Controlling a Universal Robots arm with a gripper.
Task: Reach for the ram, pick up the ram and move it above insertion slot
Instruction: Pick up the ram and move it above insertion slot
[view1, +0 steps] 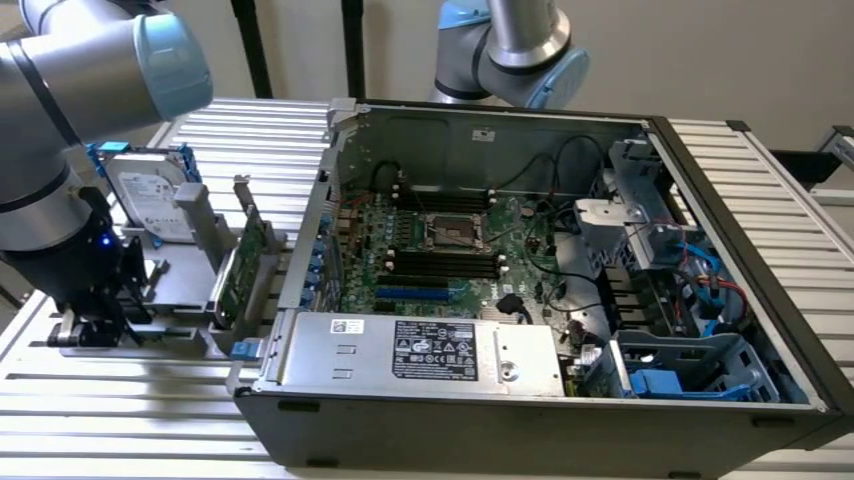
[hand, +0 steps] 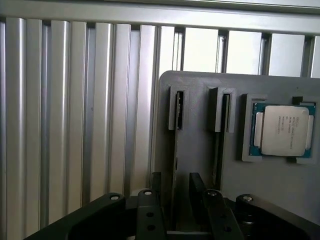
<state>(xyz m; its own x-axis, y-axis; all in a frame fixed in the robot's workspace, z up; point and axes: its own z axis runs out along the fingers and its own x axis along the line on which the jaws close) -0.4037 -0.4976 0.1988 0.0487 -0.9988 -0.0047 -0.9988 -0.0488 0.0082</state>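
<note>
Straddling the long, thin circuit-board ram (hand: 176, 145), the black claw (hand: 176, 202) is spread, one finger on each side, pinching nothing. The ram stands on edge, a narrow dark strip, slotted in a grey plastic holder (hand: 200, 150) on the ribbed aluminium desk (hand: 75, 125). It is probably light, stiff and fragile, best gripped on its flat faces at mid-length.

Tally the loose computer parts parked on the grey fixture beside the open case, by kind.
Silver hard drive: 1
Green expansion card with metal bracket: 1
Square silver-lidded processor chip: 1
Thin ram sticks, seen edge-on in slotted holders: 2
Total: 5
</note>
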